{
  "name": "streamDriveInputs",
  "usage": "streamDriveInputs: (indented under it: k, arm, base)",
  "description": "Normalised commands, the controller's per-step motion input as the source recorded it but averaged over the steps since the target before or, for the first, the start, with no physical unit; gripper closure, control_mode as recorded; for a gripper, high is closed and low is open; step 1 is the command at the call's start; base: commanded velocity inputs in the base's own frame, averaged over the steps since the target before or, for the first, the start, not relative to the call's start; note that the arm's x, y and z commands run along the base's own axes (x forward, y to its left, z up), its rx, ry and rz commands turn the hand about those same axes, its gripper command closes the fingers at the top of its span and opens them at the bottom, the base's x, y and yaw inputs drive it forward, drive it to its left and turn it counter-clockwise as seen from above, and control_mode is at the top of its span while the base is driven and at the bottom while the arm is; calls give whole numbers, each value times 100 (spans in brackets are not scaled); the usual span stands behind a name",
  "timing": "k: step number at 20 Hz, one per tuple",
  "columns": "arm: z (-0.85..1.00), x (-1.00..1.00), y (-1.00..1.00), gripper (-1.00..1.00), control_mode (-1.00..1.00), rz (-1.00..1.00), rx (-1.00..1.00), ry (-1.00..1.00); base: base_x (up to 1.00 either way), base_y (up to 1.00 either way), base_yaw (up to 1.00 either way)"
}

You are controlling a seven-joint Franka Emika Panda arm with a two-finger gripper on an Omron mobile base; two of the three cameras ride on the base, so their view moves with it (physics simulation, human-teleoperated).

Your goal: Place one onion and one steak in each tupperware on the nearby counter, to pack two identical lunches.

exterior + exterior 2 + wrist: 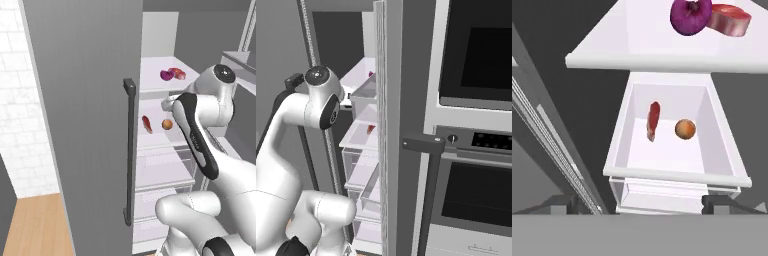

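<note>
**Onions and steaks sit on two fridge shelves, gripper spread and empty**

Onions and steaks are all inside the open fridge. On the upper shelf (637, 52) a purple onion (690, 16) lies touching a thick pink steak (728, 20) just to its side; the left base view shows the same pair, the onion (166, 75) beside the steak (177, 73), toward the back of that shelf. On the shelf below (662, 150), a thin red steak (653, 120) stands on its edge, and a round brown onion (685, 129) rests near it without touching. In the left base view these two appear as the red steak (146, 124) and the brown onion (167, 124), a little apart.

The gripper (649, 204) has its two dark finger tips set wide, one at each lower corner of the hand view, with nothing between them. It faces the front edge of the lower shelf, clear of the food.

The grey fridge door (85, 125) stands open at the left, its dark vertical handle (130, 150) toward the arm. In the right base view, clear drawers (363, 170) are stacked beneath the shelves, and a built-in oven (476, 150) stands beside the fridge.
</note>
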Motion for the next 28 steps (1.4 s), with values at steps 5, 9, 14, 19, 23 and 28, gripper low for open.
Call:
streamDriveInputs:
  k: [5, 9, 14, 19, 23, 28]
  arm:
    - [61, 4, -21, -100, -100, -4, 1, -4]
    - [57, 38, -28, -100, -100, -12, 0, 0]
    - [34, 52, -10, -100, -100, -7, 0, 0]
    - [-6, 64, 0, -100, -100, 0, 0, 1]
    - [-22, 78, -10, -100, -100, 0, 0, 2]
    - [-20, 66, -28, -100, -100, 0, 0, 0]
  base:
    - [0, 0, 0]
    - [0, 0, 0]
    - [0, 0, 0]
    - [0, 0, 0]
    - [0, 0, 0]
    - [0, 0, 0]
